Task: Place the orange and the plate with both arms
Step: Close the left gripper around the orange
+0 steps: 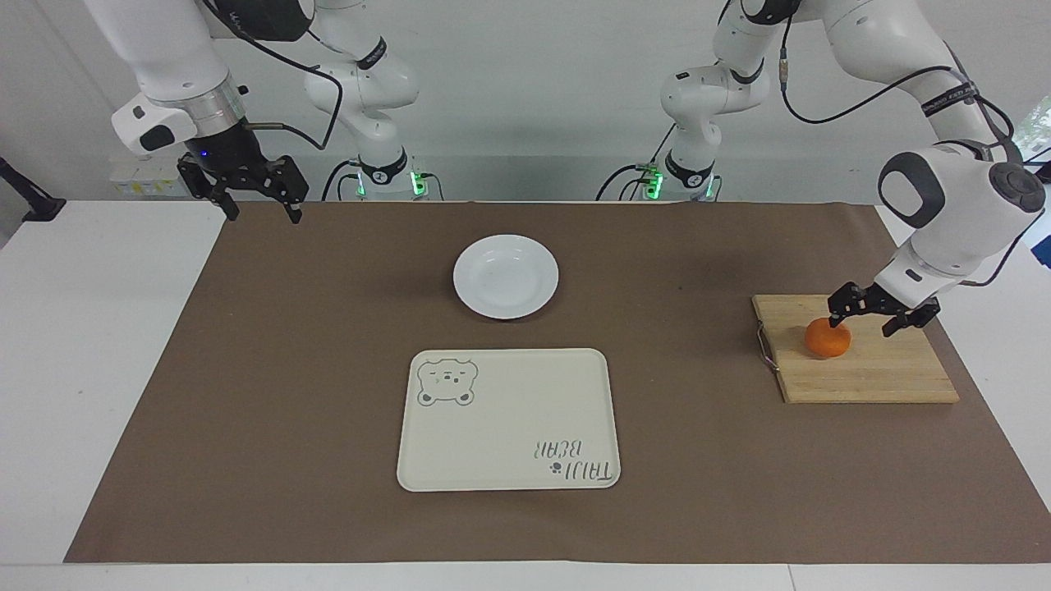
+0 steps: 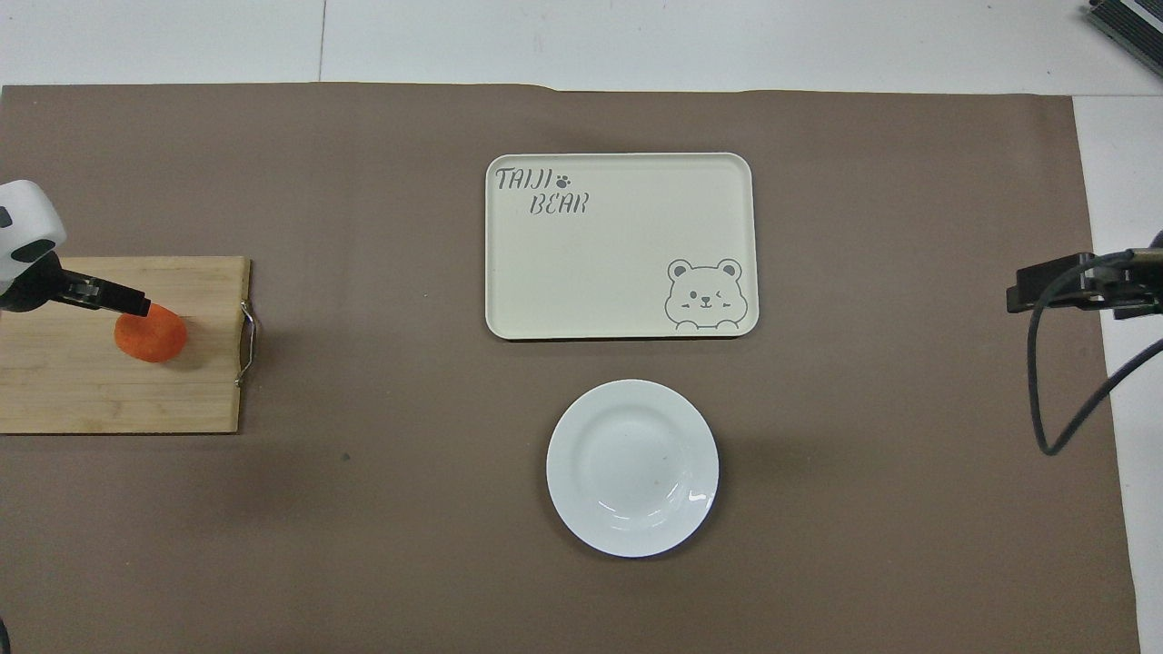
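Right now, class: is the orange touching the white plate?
Apart. The facing view shows the orange on the cutting board at the left arm's end, with bare brown mat between it and the plate.

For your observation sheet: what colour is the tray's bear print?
Grey on the cream tray; clearest in the overhead view.
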### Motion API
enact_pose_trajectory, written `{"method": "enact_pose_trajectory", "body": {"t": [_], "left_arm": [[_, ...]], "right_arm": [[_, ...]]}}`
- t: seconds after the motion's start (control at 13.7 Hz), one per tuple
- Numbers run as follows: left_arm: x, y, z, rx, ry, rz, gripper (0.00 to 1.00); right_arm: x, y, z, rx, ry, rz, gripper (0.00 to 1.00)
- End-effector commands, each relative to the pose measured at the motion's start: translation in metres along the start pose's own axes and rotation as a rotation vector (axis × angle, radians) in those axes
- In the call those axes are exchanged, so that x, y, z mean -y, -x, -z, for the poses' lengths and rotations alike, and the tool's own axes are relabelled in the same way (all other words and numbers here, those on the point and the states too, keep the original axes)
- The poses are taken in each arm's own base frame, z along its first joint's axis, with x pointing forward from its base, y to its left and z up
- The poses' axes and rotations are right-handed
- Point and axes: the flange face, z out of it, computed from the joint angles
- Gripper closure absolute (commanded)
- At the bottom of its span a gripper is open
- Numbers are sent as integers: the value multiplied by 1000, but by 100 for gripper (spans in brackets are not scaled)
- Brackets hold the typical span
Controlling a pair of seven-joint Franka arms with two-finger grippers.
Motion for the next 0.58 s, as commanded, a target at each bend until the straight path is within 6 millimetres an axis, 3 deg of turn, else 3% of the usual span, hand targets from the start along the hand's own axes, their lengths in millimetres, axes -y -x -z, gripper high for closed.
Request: {"method": "enact_pose_trajectory", "body": {"t": [0.0, 0.51], "left_arm": [[0, 8, -32, -6, -3, -1, 0], [-7, 24, -67, -3, -1, 35, 0]], "right_arm": [[-2, 6, 2, -1, 3, 15, 0], [-2, 6, 2, -1, 3, 15, 0]]}}
